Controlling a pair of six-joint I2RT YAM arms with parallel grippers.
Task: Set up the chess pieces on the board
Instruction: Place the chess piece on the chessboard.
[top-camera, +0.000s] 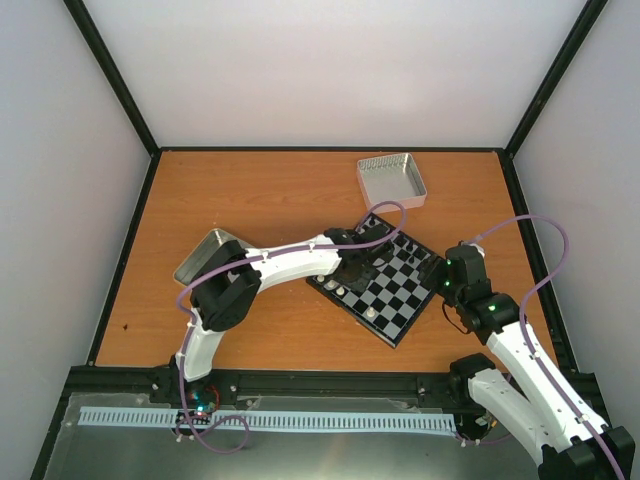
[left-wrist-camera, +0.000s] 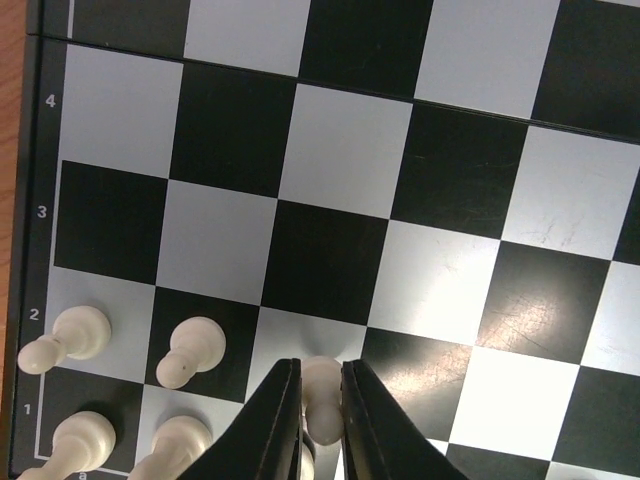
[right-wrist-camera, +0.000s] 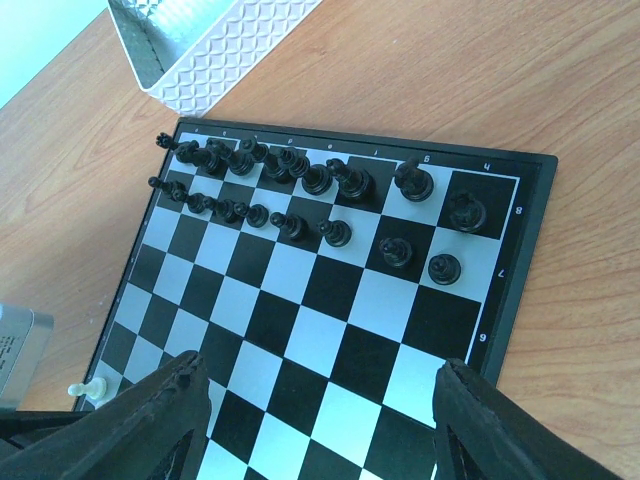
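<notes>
The board (top-camera: 400, 295) lies skewed on the wooden table, black chessmen (right-wrist-camera: 290, 170) lined up in its two far rows. In the left wrist view, cream-white chess pieces stand near the board's corner: two pawns (left-wrist-camera: 65, 338) (left-wrist-camera: 190, 350) in row 2 and two pieces (left-wrist-camera: 80, 440) in row 1. My left gripper (left-wrist-camera: 320, 402) is shut on a third white pawn (left-wrist-camera: 322, 385), which stands upright on a silver square of row 2. My right gripper (right-wrist-camera: 320, 420) hovers open over the board's middle squares (right-wrist-camera: 330, 330), holding nothing.
A silver metal tray (top-camera: 392, 180) stands beyond the board at the back. A second metal tray (top-camera: 205, 255) sits left of the board, under my left arm. Black frame rails border the table.
</notes>
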